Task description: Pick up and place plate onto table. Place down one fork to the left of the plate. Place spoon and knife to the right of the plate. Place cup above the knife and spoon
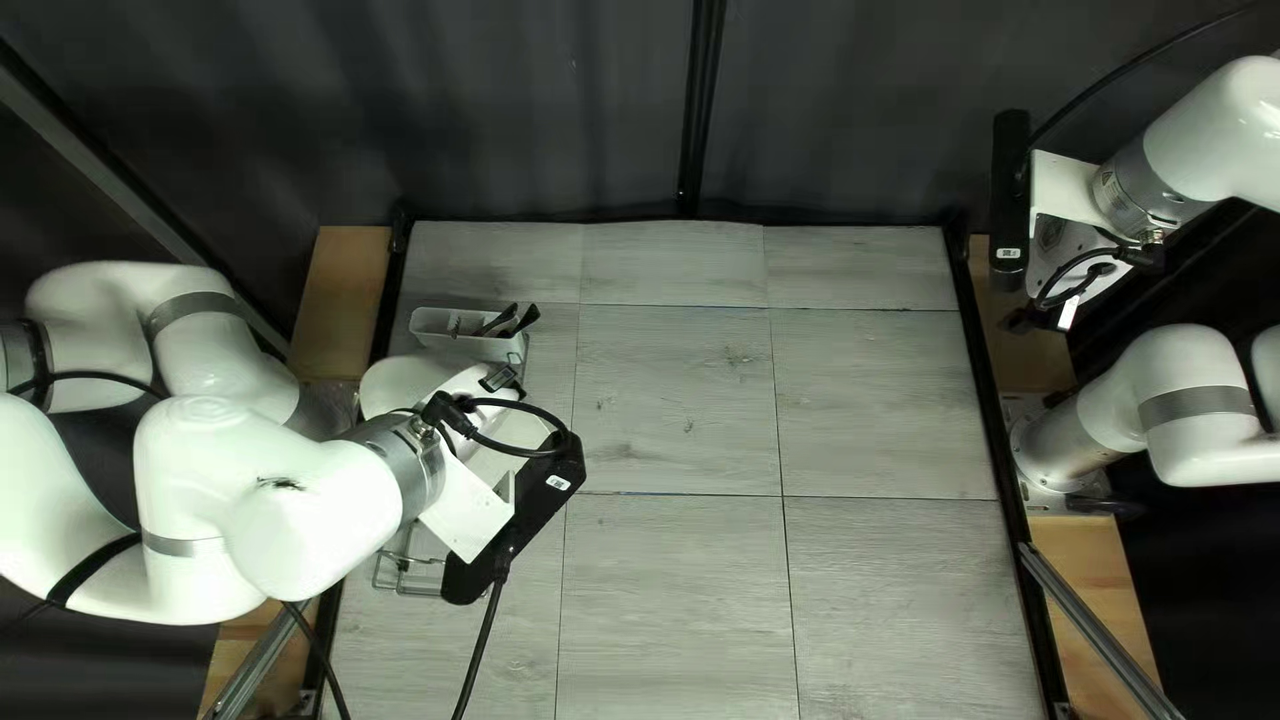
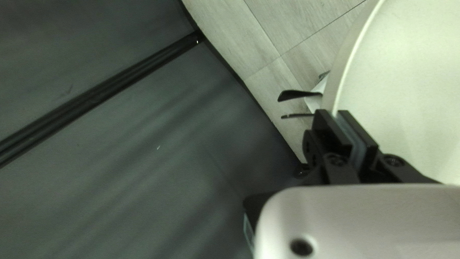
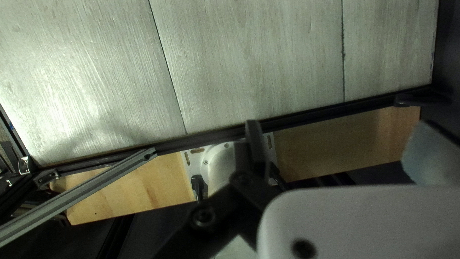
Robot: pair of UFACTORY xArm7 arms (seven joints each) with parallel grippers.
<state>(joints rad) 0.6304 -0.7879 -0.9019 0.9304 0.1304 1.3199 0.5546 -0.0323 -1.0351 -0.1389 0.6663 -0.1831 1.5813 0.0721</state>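
In the top left view my left gripper (image 1: pixel 467 514) is at the left of the table, its fingertips hidden under its mount. A large pale plate (image 2: pixel 407 86) has its rim between both fingers of my left gripper (image 2: pixel 338 112), which is shut on it. Part of the plate (image 1: pixel 394 384) seems to show beside the arm in the top left view. Black utensil handles (image 1: pixel 518 322) stick out of a white holder (image 1: pixel 447 334); which utensils they are cannot be told. My right gripper (image 1: pixel 1047 318) hangs past the table's right edge. Its own view shows my right gripper (image 3: pixel 340 144) open, holding nothing. No cup is visible.
A wire rack (image 1: pixel 404 576) is partly covered by my left arm. Black rails (image 1: pixel 994 427) border the pale tabletop (image 1: pixel 680 400). Beside my right arm's base lie wooden boards (image 3: pixel 350 141) and a metal strut (image 3: pixel 81 194). A dark curtain (image 1: pixel 507 107) hangs behind the table.
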